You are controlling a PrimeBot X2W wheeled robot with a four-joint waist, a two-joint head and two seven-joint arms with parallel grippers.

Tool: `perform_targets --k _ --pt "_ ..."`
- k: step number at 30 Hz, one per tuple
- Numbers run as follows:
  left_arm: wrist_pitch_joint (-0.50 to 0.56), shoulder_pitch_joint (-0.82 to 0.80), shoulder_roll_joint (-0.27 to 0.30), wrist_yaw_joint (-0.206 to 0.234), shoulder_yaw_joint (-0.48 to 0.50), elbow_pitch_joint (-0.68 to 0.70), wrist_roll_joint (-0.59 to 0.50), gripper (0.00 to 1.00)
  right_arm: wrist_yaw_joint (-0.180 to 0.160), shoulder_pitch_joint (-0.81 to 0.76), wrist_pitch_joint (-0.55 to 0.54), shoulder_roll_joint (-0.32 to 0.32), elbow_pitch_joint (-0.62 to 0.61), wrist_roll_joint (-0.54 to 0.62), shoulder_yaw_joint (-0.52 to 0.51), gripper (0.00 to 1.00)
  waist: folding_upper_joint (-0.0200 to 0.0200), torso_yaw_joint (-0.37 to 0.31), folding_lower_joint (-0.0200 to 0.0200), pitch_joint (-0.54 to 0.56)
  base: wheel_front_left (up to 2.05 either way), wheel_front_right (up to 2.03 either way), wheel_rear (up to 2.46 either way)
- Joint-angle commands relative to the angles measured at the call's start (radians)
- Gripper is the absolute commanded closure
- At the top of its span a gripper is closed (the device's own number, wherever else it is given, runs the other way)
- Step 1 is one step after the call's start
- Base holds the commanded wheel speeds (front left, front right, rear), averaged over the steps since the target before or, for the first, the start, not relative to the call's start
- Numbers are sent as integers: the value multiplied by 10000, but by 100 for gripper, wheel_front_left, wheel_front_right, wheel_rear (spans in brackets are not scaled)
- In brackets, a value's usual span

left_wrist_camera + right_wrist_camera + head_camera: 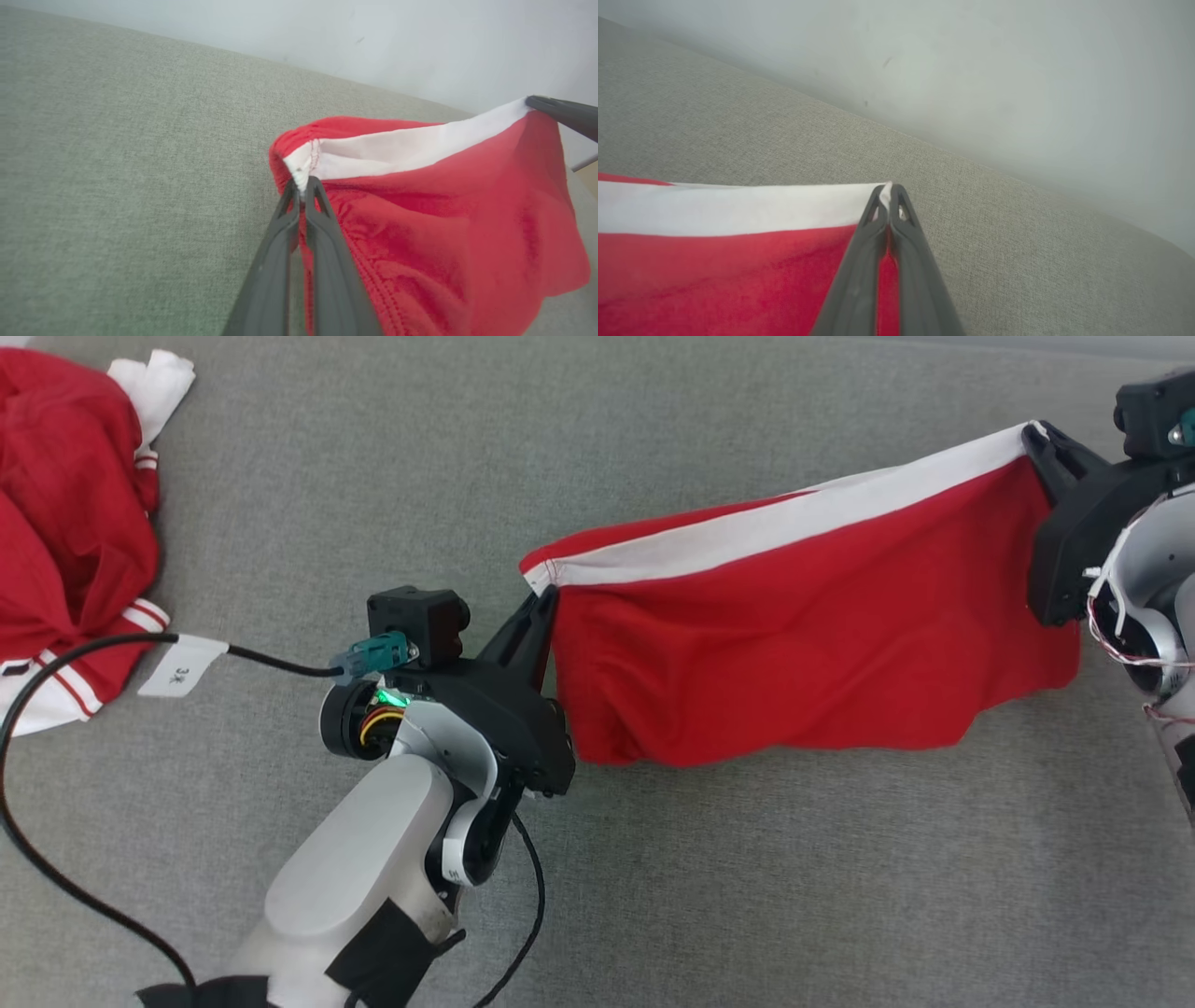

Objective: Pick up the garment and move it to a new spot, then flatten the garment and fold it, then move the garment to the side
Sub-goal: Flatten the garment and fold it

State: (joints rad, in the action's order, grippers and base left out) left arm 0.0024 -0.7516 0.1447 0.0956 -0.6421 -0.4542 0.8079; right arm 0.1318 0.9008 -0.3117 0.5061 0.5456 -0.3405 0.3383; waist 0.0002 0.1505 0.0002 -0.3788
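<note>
My left hand [545, 597] and right hand [1034, 432] each pinch one end of the white band on the red garment [803, 653]. I should lower both evenly and stretched, so it lands flat.

You're working over a broad grey-green fabric-covered surface [709, 915], coarsely woven, lying flat and even across the whole head view. In both wrist views a plain pale wall [420, 42] stands behind it and meets the fabric along a soft, straight line. The wall carries a few small dark marks [887, 61]. The light is soft and diffuse. At the right edge of the left wrist view you can see a small tan patch [589, 179], too little to identify.
</note>
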Motion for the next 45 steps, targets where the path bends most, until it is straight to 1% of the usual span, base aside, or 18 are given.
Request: perform_targets --k 1,3,4,5,6,7,11,14,16,19,23,27,31,35,40,42,45 --pt "-79 -168 -75 -38 44 -160 -15 100 -22 214 133 -75 243 88 94 100 -2 183 -2 -240 0 0 0" --pt "-159 -320 -169 -45 32 -430 -12 100 -22 472 318 -143 638 128 221 100 -2 217 -2 -307 0 0 0" --pt "-212 -384 -211 -52 38 -533 -29 51 -22 579 412 -188 836 138 284 100 -2 229 -2 -328 0 0 0" --pt "-249 -413 -252 -19 52 -674 -16 0 -22 685 571 -251 961 138 360 85 -2 238 -2 -349 0 0 0" --pt "-327 -468 -284 -7 64 -771 -34 0 -22 797 734 -308 1143 91 347 29 -2 243 -2 -365 0 0 0" --pt "-391 -520 -311 -22 52 -859 -62 0 -22 901 956 -338 1246 100 351 0 -2 252 -2 -375 0 0 0" --pt "-680 -590 -351 -186 43 -1088 -56 0 -22 1174 1443 -543 1806 -88 339 0 -2 260 -2 -295 0 0 0" --pt "-1125 -411 -162 -209 162 -1048 -134 0 -22 1258 1472 -609 2130 -293 278 0 -2 233 -2 -64 0 0 0" --pt "-1745 -194 72 -208 193 -822 -397 0 -22 1115 1018 -675 2385 -631 325 0 -2 195 -2 151 0 0 0" --pt "-2320 328 488 -237 133 -385 -799 0 -22 867 -14 -509 2596 -1091 424 0 -2 102 -2 482 0 0 0" --pt "-2646 1315 1069 41 268 683 -1501 0 -22 475 -1128 -240 2734 -1484 131 0 -2 57 -2 773 0 0 0" --pt "-2667 2561 1408 437 864 2065 -2149 0 -22 -59 -1793 -195 2691 -1673 -229 0 -2 86 -2 909 0 0 0" --pt "-2670 3804 1452 623 1484 3146 -2473 0 -22 -451 -2379 -337 2639 -1784 -574 0 -2 177 -2 896 0 0 0" --pt "-2673 4474 1306 571 1770 3664 -2702 0 -22 -628 -2697 -501 2619 -1601 -965 0 -2 391 -2 787 0 0 0" --pt "-2674 4696 1086 375 1800 3872 -3075 0 -22 -571 -3118 -786 2783 -1271 -1466 0 -2 681 -2 631 0 0 0" --pt "-2674 4690 1024 347 1789 3857 -3093 0 -22 -576 -3296 -871 2852 -1171 -1521 0 -2 728 -2 615 0 0 0" --pt "-2674 4635 859 224 1780 3815 -3218 0 -12 -637 -3790 -1264 2882 -1118 -1730 0 -2 883 -2 540 0 0 0"
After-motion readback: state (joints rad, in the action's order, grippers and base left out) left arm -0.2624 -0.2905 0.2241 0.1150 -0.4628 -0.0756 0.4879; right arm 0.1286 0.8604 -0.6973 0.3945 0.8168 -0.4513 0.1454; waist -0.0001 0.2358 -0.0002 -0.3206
